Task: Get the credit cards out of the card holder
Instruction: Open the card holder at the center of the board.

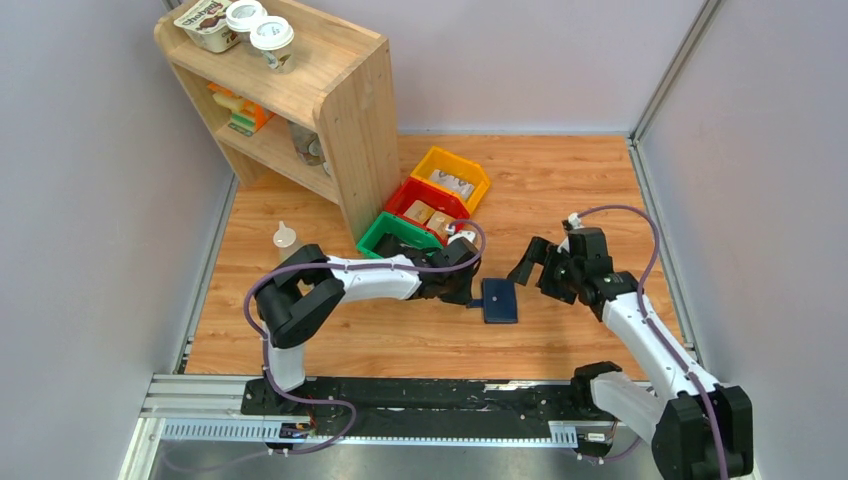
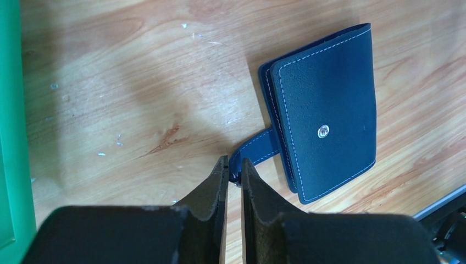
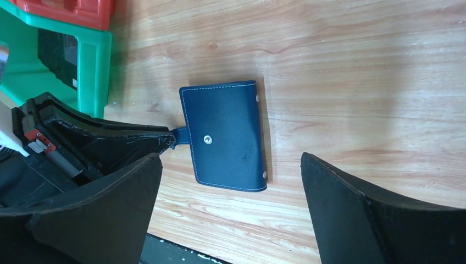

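The navy-blue card holder [image 1: 499, 300] lies closed and flat on the wooden table, its snap stud facing up; it also shows in the left wrist view [image 2: 329, 126] and the right wrist view [image 3: 228, 135]. Its strap tab [image 2: 255, 148] sticks out toward my left gripper [image 2: 234, 168], whose fingertips are pinched on the strap's end. In the top view the left gripper [image 1: 471, 297] sits at the holder's left edge. My right gripper [image 1: 538, 274] is wide open and empty, hovering just right of the holder [image 3: 231, 165]. No credit cards are visible; they are hidden inside.
Green [image 1: 395, 232], red [image 1: 425, 205] and yellow [image 1: 455, 175] bins stand behind the left gripper. A wooden shelf [image 1: 300, 90] stands at the back left. A small white object [image 1: 286, 236] lies left of the bins. The black rail [image 1: 420, 395] runs along the near edge.
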